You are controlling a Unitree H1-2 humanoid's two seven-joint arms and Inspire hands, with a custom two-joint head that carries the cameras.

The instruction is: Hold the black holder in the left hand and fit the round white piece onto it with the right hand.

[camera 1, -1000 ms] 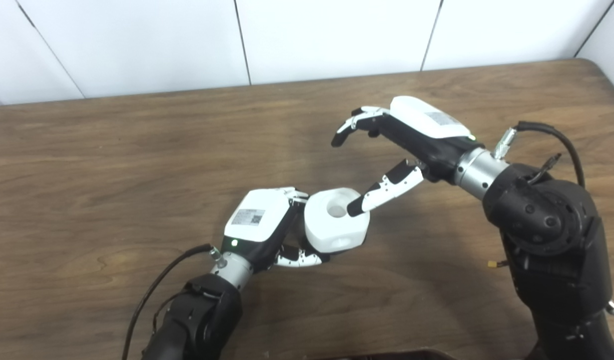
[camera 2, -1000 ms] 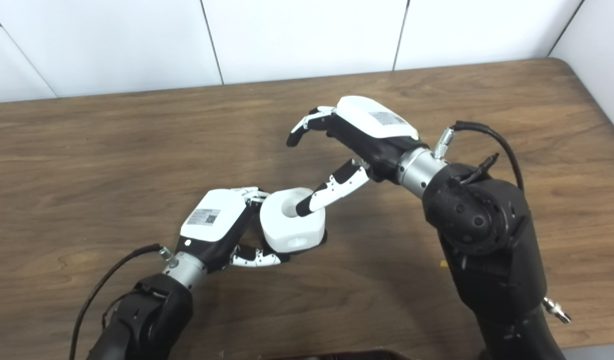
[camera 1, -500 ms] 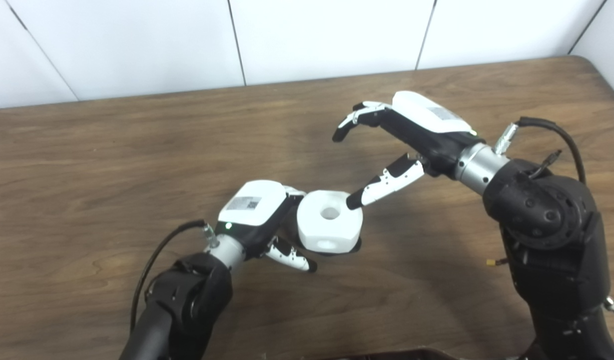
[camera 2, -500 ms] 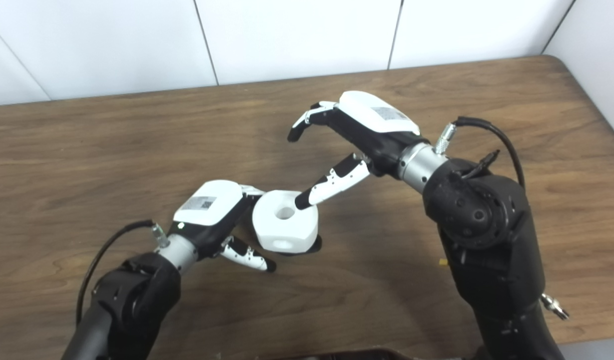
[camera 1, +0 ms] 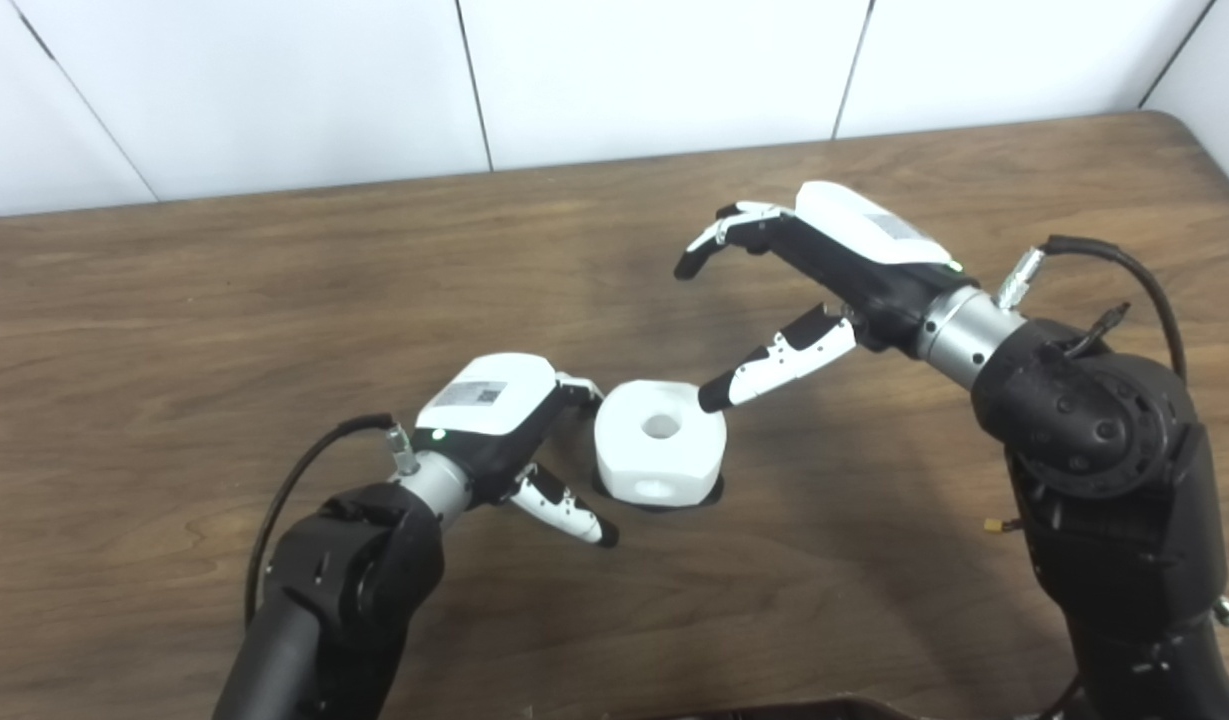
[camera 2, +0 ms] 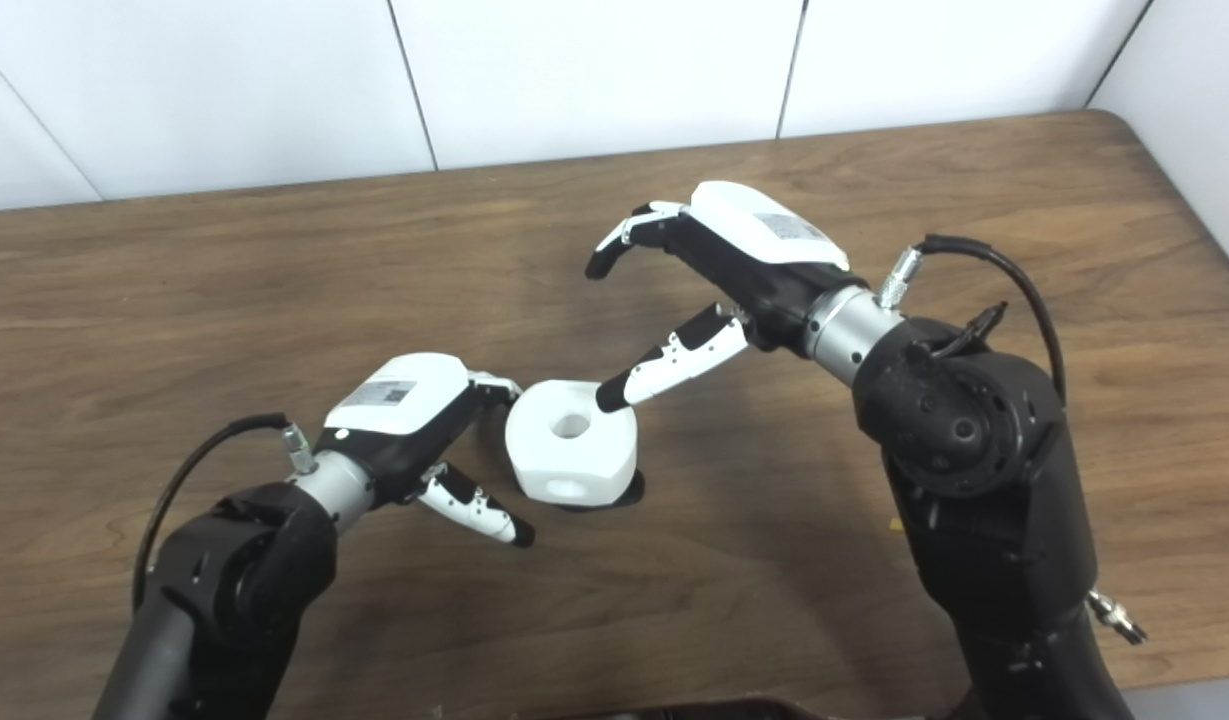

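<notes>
Left eye view shows the round white piece (camera 1: 659, 442) sitting on the black holder (camera 1: 664, 497), of which only a dark rim shows below it, near the middle of the counter (camera 1: 174, 300). The fitting looks done to me. The left hand (camera 1: 504, 420) is beside the piece, its fingers (camera 1: 564, 505) spread and holding nothing. The right hand (camera 1: 804, 275) is also spread wide and empty, one tip just at the piece's top edge. I count one white piece, one holder, two hands. What remains seems only the withdrawal.
</notes>
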